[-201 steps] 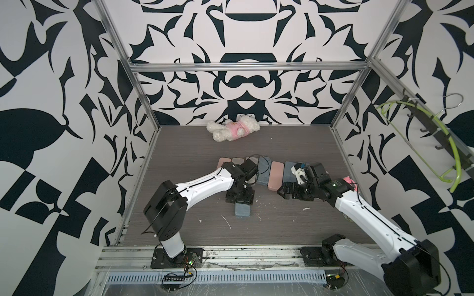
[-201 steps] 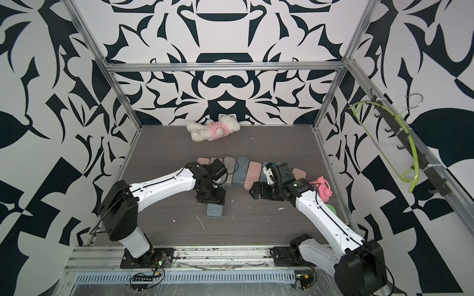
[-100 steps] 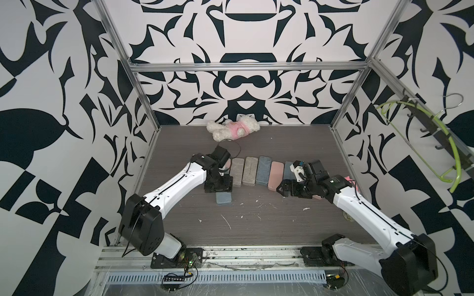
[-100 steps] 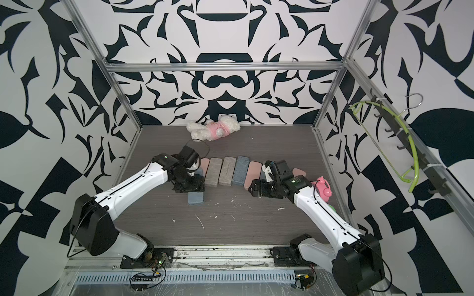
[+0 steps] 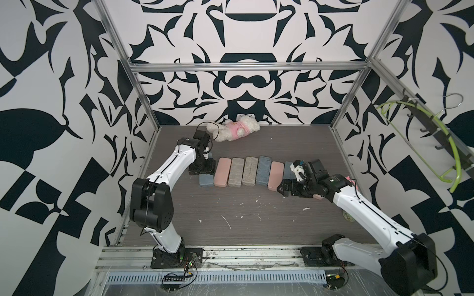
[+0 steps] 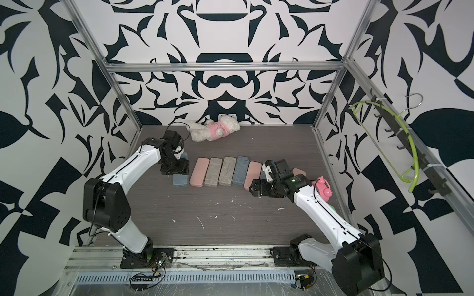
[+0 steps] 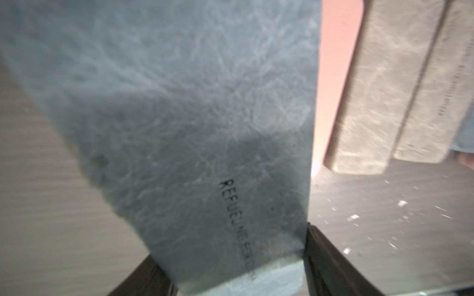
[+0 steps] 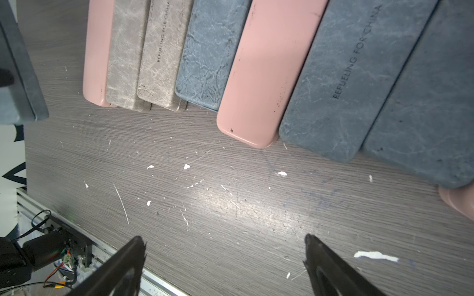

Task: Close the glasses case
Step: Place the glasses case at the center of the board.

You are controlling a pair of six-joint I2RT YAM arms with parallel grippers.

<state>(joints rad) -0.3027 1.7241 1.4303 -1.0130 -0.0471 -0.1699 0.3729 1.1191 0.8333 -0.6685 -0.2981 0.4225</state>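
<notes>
Reaches left gripper (image 5: 202,167) down, clamped on blue glasses case (image 5: 206,180), lid shut. Holds right gripper (image 5: 282,191) spread, empty, above table (image 5: 230,230).

A: Lettering legible anywhere?

B: Yes. Left wrist view: black capitals "REFUELING FO…" printed lengthwise on the slate-blue case (image 7: 179,115); remainder blurred toward the case's end.

A: Anything else in that view?

B: Faint line of print on the outer grey case (image 7: 443,84); too blurred to read.

A: Right wrist view?

B: "REFUELING FOR CHINA" twice. Once in black capitals along the dark blue case (image 8: 343,77), just beside a pink case (image 8: 266,77). Again in smaller capitals along the pale grey case (image 8: 159,56).

A: Top views?

B: Nothing readable there; print too small to make out.
</notes>
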